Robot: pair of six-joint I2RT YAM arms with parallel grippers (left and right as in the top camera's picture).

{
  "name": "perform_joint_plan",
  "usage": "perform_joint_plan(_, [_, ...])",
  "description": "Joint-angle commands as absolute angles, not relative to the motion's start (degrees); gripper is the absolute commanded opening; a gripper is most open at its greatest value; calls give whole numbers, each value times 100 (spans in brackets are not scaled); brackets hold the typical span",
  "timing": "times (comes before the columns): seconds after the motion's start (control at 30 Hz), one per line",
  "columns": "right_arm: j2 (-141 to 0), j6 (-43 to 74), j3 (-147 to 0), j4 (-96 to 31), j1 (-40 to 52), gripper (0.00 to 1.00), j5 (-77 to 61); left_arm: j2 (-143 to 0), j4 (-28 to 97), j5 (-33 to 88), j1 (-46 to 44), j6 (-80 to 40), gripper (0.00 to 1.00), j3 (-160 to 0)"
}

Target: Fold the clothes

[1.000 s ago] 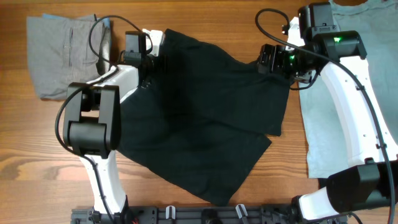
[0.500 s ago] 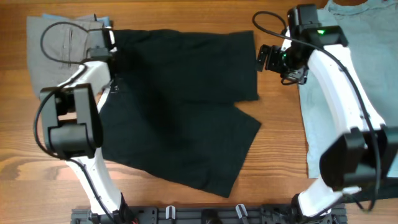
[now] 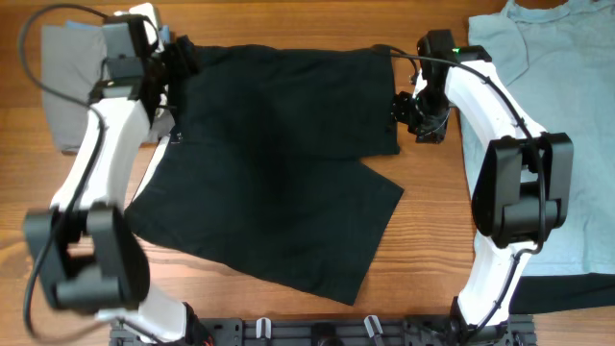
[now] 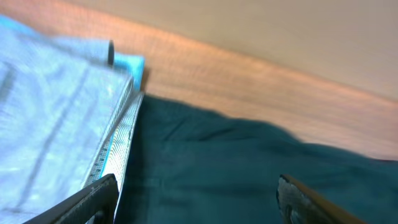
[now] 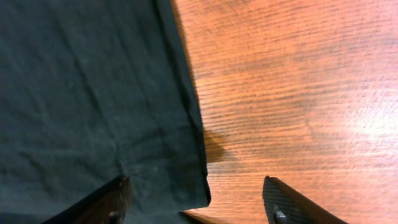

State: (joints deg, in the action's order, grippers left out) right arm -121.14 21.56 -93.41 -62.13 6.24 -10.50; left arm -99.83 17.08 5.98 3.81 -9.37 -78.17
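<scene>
While the black shorts lie on the worktop, my left tool and right tool hang spread at their opposite edges.

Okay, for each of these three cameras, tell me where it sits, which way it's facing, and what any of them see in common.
Overhead: fixed above the table, looking straight down; both arms, the left gripper and the right gripper show.
Left wrist: on the left arm, looking past its own spread fingers at the black shorts and the grey folded garment.
Right wrist: on the right arm, looking down past its spread fingers at the shorts' corner and bare wood.
Shared: all three see the black shorts.
</scene>
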Motion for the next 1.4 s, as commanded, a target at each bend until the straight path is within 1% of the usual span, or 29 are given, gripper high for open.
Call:
perform_joint_plan(0.0, [-12363, 2550, -9185, -6145, 692, 75, -1192, -9102, 2399, 792, 397, -947, 85, -7797])
perform_joint_plan(0.03, [-12387, 2545, -9087, -6040, 709, 75, -1264, -8978, 2532, 792, 397, -947, 85, -7797])
perform_joint_plan(0.07, [-12392, 2526, -8965, -5911, 731, 70, -1376, -8770, 2753, 790, 397, -947, 85, -7797])
perform_joint_plan(0.13, [-12396, 2392, -8731, -5673, 784, 58, -1568, -8510, 3017, 790, 397, -945, 86, -7797])
perform_joint_plan(0.17, [-12396, 2397, -8630, -5601, 810, 50, -1557, -8403, 3124, 790, 397, -943, 87, -7797])
perform_joint_plan(0.2, [-12396, 2408, -8541, -5527, 823, 36, -1490, -8252, 3291, 790, 397, -943, 87, -7797])
perform_joint_plan(0.27, [-12396, 2477, -8458, -5439, 812, 16, -1247, -8016, 3570, 788, 397, -939, 89, -7797])
perform_joint_plan(0.33, [-12392, 2707, -8464, -5363, 744, 5, -755, -7865, 3795, 790, 397, -926, 89, -7797])
perform_joint_plan(0.4, [-12387, 2740, -8499, -5234, 589, 4, -248, -7760, 4007, 790, 397, -926, 89, -7797])
perform_joint_plan(0.47, [-12387, 2749, -8512, -5109, 388, 4, 167, -7712, 4191, 790, 397, -926, 89, -7797])
perform_joint_plan(0.53, [-12387, 2731, -8512, -4943, 86, 6, 303, -7701, 4416, 790, 397, -926, 90, -7797])
perform_joint_plan(0.57, [-12387, 2626, -8512, -4853, -51, 15, 242, -7701, 4558, 790, 397, -926, 90, -7797])
perform_joint_plan(0.6, [-12385, 2322, -8517, -4755, -176, 32, 75, -7701, 4659, 790, 397, -926, 90, -7797])
perform_joint_plan(0.63, [-12385, 1964, -8530, -4692, -285, 45, -161, -7701, 4744, 788, 397, -923, 91, -7797])
perform_joint_plan(0.67, [-12383, 1719, -8567, -4711, -375, 50, -384, -7701, 4803, 788, 397, -926, 93, -7797])
perform_joint_plan(0.7, [-12370, 1619, -8619, -4786, -454, 53, -569, -7701, 4847, 788, 397, -926, 94, -7797])
perform_joint_plan(0.8, [-12154, 1487, -8680, -4980, -604, 56, -956, -7701, 4910, 790, 397, -926, 95, -7797])
perform_joint_plan(0.93, [-11555, 1192, -8678, -5212, -611, 56, -1566, -7675, 5137, 775, 399, -919, 95, -7797])
perform_joint_plan(1.1, [-10704, 1205, -8678, -5655, -421, 58, -1702, -7671, 5496, 161, 399, -899, 97, -7797])
perform_joint_plan(1.2, [-10431, 1203, -8676, -6077, -226, 64, -1682, -7690, 5850, -209, 403, -902, 96, -7795])
perform_joint_plan(1.3, [-10405, 1225, -8630, -6563, -49, 68, -1625, -7797, 6252, -340, 403, -899, 93, -7780])
perform_joint_plan(1.37, [-10407, 1367, -8401, -6624, 45, 71, -1581, -7935, 6471, -333, 403, -902, 92, -7741])
